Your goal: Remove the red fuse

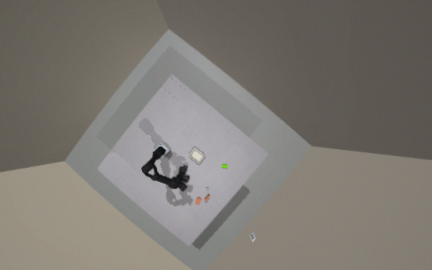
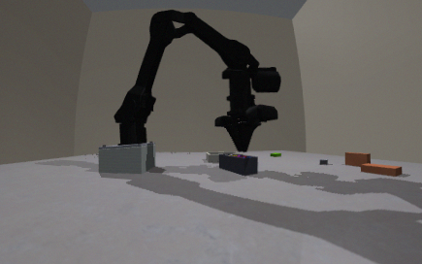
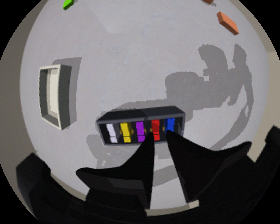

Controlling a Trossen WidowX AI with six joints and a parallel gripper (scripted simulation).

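The red fuse [image 3: 156,128] sits in the dark fuse block [image 3: 141,114] [image 2: 236,165], between the purple fuse [image 3: 140,131] and the blue fuse [image 3: 170,125]. A yellow fuse [image 3: 125,132] and a white fuse [image 3: 111,132] stand farther left in the row. My gripper [image 3: 159,134] [image 2: 242,149] points down just above the block, slightly open, with nothing held. In the wrist view its tips flank the lower right of the red fuse; the right tip overlaps the blue fuse. The cream tray [image 3: 52,95] [image 1: 197,156] is empty. The arm hides the block in the top view.
Two orange blocks [image 2: 357,159] [image 2: 381,169] lie beyond the fuse block, near a small grey piece [image 2: 323,162]. A green piece [image 1: 224,166] [image 2: 275,154] [image 3: 68,4] lies beyond the tray. The arm stands by a pale grey box [image 2: 122,159].
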